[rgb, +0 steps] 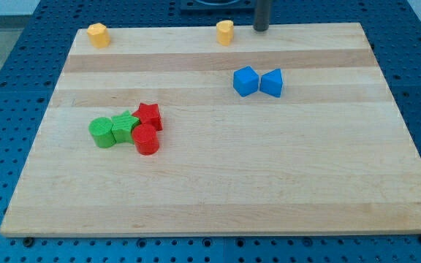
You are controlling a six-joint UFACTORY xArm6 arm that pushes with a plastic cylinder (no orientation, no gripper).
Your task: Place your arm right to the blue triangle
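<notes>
The blue triangle (272, 82) lies on the wooden board (218, 183) in the upper right part, touching a blue cube-like block (245, 81) on its left. My tip (261, 29) is at the board's top edge, above the two blue blocks and well apart from them, slightly to the left of the triangle's middle. The rod rises out of the view's top.
A yellow block (225, 32) sits at the top edge just left of my tip. Another yellow block (98, 34) is at the top left. A cluster of a green cylinder (102, 132), green star (125, 126), red star (149, 115) and red cylinder (147, 139) sits left of centre.
</notes>
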